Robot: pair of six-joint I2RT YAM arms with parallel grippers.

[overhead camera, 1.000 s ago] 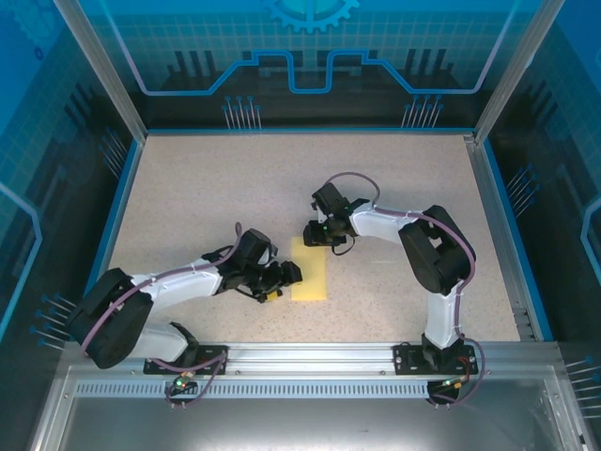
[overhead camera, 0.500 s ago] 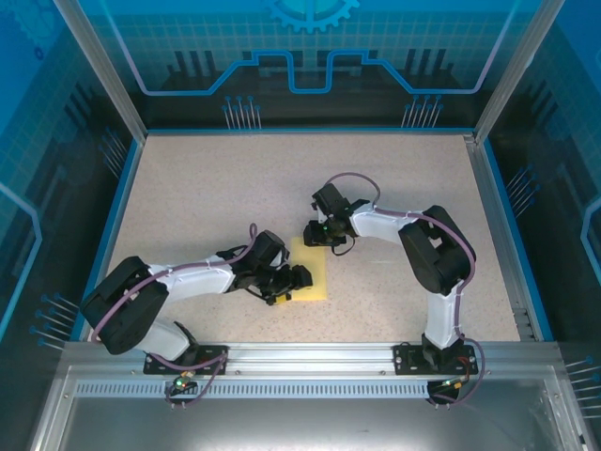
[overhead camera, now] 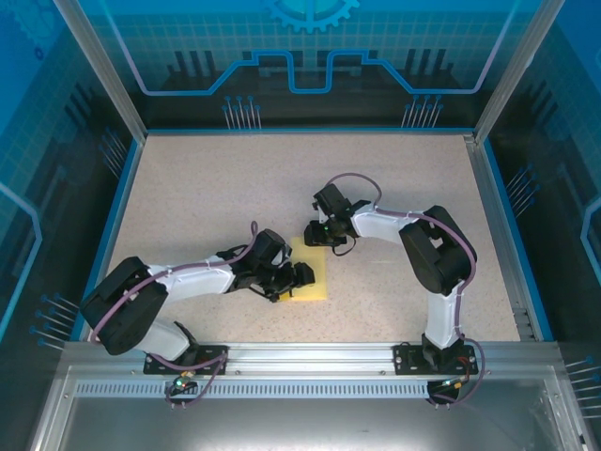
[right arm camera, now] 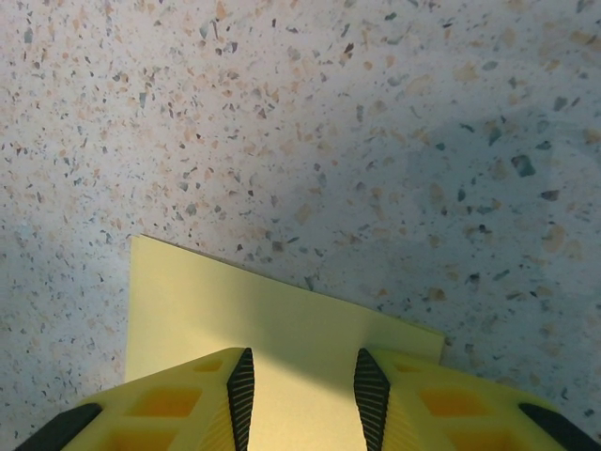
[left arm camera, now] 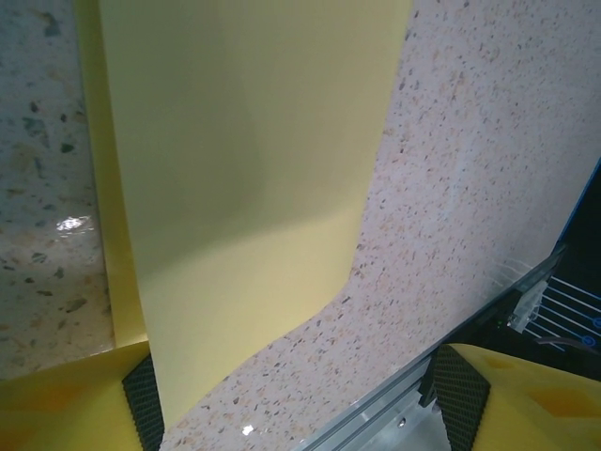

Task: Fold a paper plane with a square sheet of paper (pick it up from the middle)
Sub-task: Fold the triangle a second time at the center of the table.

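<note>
A: Left gripper [left arm camera: 300, 413], state?

B: Jaws wide. One pad [left arm camera: 141, 415] sits right at a corner of the paper [left arm camera: 244, 188]. The other pad is well apart from it, over bare table [left arm camera: 470, 188] by the metal rail [left arm camera: 376, 425]. Nothing pinched. Whether the pad touches that corner, can't tell.

A: Right gripper [right arm camera: 306, 399]?

B: Narrow. There's a slim gap between the pads, with yellow paper showing through it. The tips are over one short end of the paper, and that edge and both its corners sit just beyond them. Pressing or hovering, can't tell.

A: Where's the paper?

B: In the top view it lies on the table, a bit toward 6 o'clock from the middle, between the two grippers. The right gripper is at its 12 o'clock end. The left gripper comes in from 9 o'clock, over the half toward 6.

A: Shape and heading?

B: It's a rectangle with its long axis running 12 to 6 and its short ends facing 12 and 6. Long sides face 3 and 9.

A: Layers?

B: Two in the left wrist view. The lower one peeks out as a thin strip along one long side.
</note>
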